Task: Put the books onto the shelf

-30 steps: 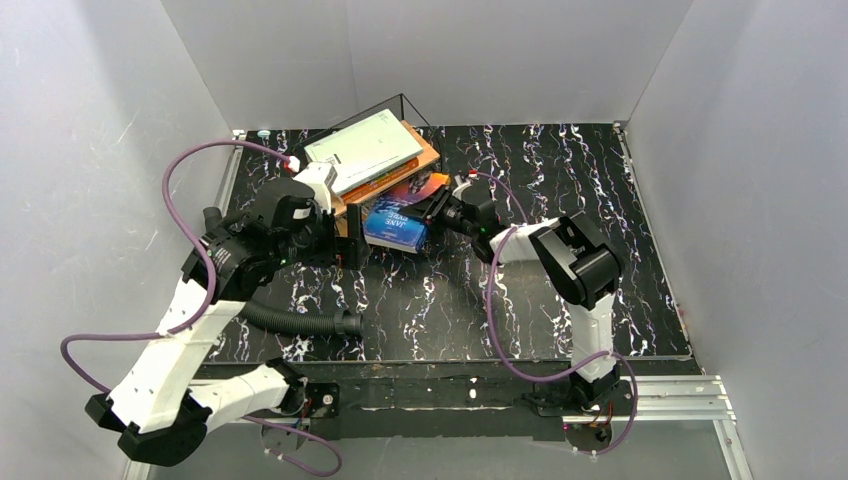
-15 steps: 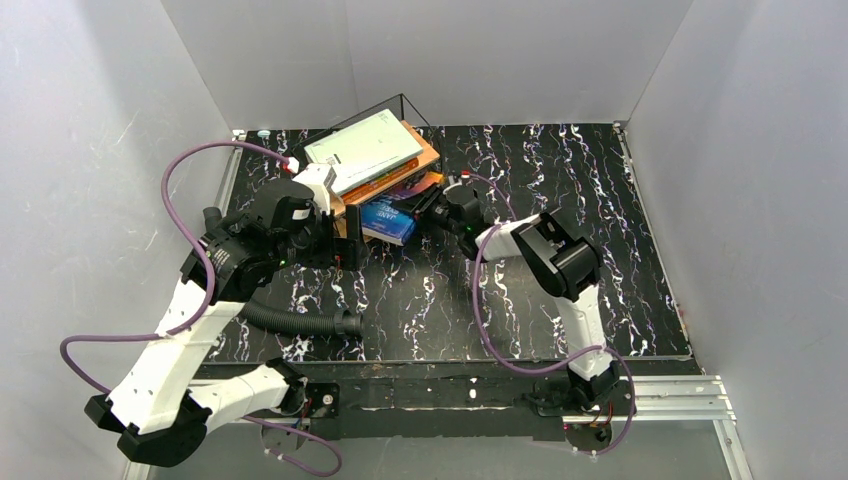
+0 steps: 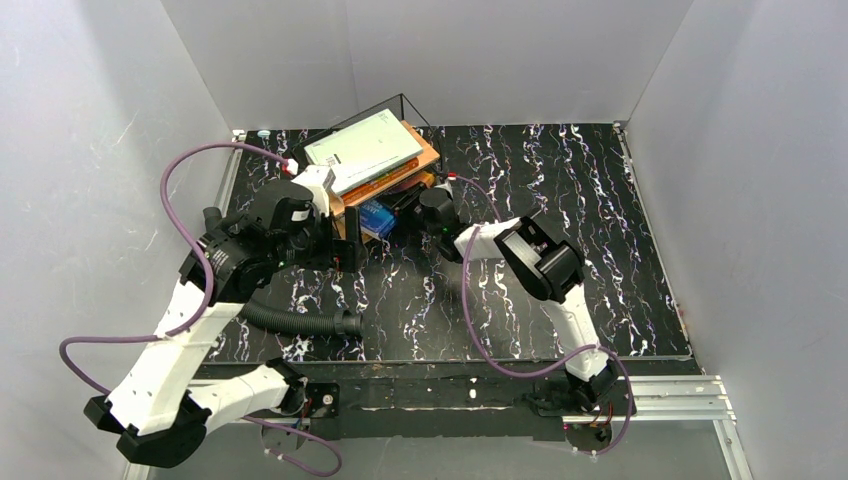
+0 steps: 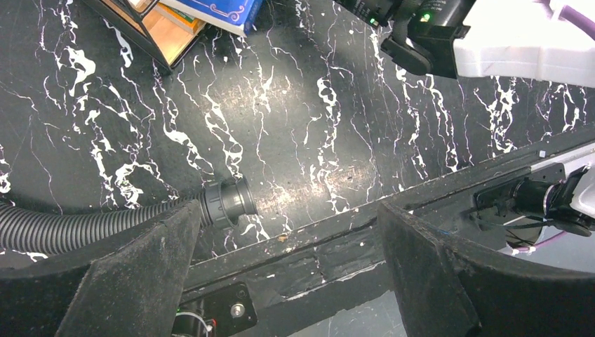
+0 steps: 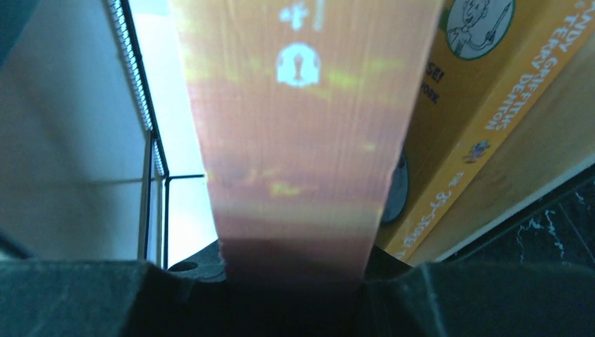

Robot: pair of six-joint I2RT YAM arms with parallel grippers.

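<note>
Right claw (image 3: 410,201) is clamped on the blue sunset book (image 5: 302,140), which sits part-way into the lower tier of the shelf (image 3: 427,152) near the far-left corner of the table (image 3: 560,200). The orange book (image 5: 456,98) lies alongside it. The pale grey-green book (image 3: 362,150) rests on the top board. Left claw (image 4: 284,274) hangs just beside the shelf, fingers wide apart, holding nothing

pale grey-green book (image 3: 362,150), blue book (image 3: 378,217), black white-veined table (image 3: 560,180)

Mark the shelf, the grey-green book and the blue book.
shelf (image 3: 427,153): top view, bare corner of its top board.
grey-green book (image 3: 365,150): top view, middle of its cover.
blue book (image 3: 377,218): top view, cover showing at the lower tier.
</note>
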